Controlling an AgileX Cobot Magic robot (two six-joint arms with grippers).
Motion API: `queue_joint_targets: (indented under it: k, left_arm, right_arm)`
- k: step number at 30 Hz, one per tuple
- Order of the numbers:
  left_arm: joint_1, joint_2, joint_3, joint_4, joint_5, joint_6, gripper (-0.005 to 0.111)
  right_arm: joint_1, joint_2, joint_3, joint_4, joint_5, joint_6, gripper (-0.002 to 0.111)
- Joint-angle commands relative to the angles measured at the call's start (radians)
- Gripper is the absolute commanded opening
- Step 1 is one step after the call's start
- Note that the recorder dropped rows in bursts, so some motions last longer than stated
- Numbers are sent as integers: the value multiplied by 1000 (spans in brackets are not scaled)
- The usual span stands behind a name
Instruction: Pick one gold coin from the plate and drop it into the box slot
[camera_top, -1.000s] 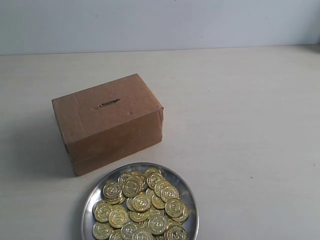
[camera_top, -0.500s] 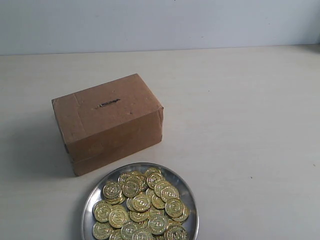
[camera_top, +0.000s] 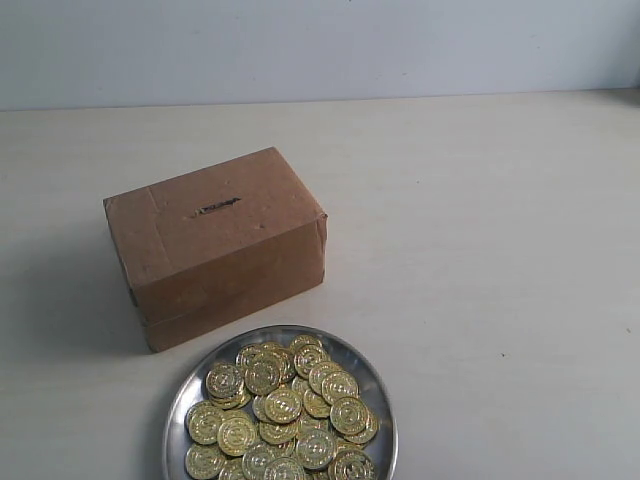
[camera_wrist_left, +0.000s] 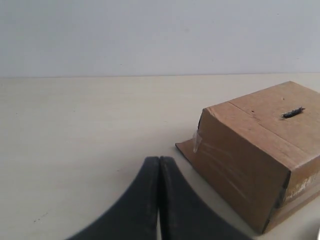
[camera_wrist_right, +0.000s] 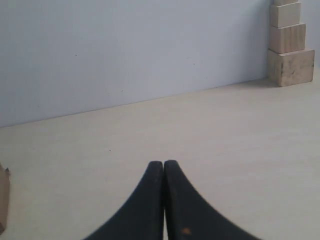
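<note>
A brown cardboard box (camera_top: 215, 245) stands on the pale table, with the dark box slot (camera_top: 216, 208) cut in its top face. Just in front of it lies the round silver plate (camera_top: 180, 405), heaped with several gold coins (camera_top: 283, 410). Neither arm shows in the exterior view. In the left wrist view my left gripper (camera_wrist_left: 159, 161) is shut and empty, well above bare table, with the box (camera_wrist_left: 260, 155) and its slot (camera_wrist_left: 292, 112) off to one side. My right gripper (camera_wrist_right: 163, 164) is also shut with nothing in it, over bare table.
A stack of pale wooden blocks (camera_wrist_right: 289, 42) stands against the light wall in the right wrist view. An edge of the cardboard box (camera_wrist_right: 3, 202) peeks in at that view's border. The table (camera_top: 500, 250) spreads wide around box and plate.
</note>
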Motion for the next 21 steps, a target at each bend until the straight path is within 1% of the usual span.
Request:
queue_joint_targets:
  k: [1, 3, 6, 8, 9, 13, 21]
  left_arm:
    - [-6, -5, 3, 4, -1, -6, 0]
    - [-2, -5, 3, 19, -1, -6, 0]
    - [-1, -5, 3, 155, -1, -6, 0]
    - [-1, -5, 3, 274, -1, -6, 0]
    - [-1, -5, 3, 293, -1, -6, 0]
    - [-1, -5, 3, 342, -1, -6, 0]
    - [-1, -5, 3, 345, -1, -6, 0]
  right_arm:
    - [-7, -4, 4, 1, -3, 4, 0]
    - [-7, -4, 4, 1, -3, 4, 0]
    - [-7, -4, 4, 1, -3, 4, 0]
    - [-7, -4, 4, 1, -3, 4, 0]
    - [-7, -4, 4, 1, -3, 4, 0]
    - [-7, -4, 4, 1, -3, 4, 0]
    - [-7, -4, 4, 1, -3, 4, 0]
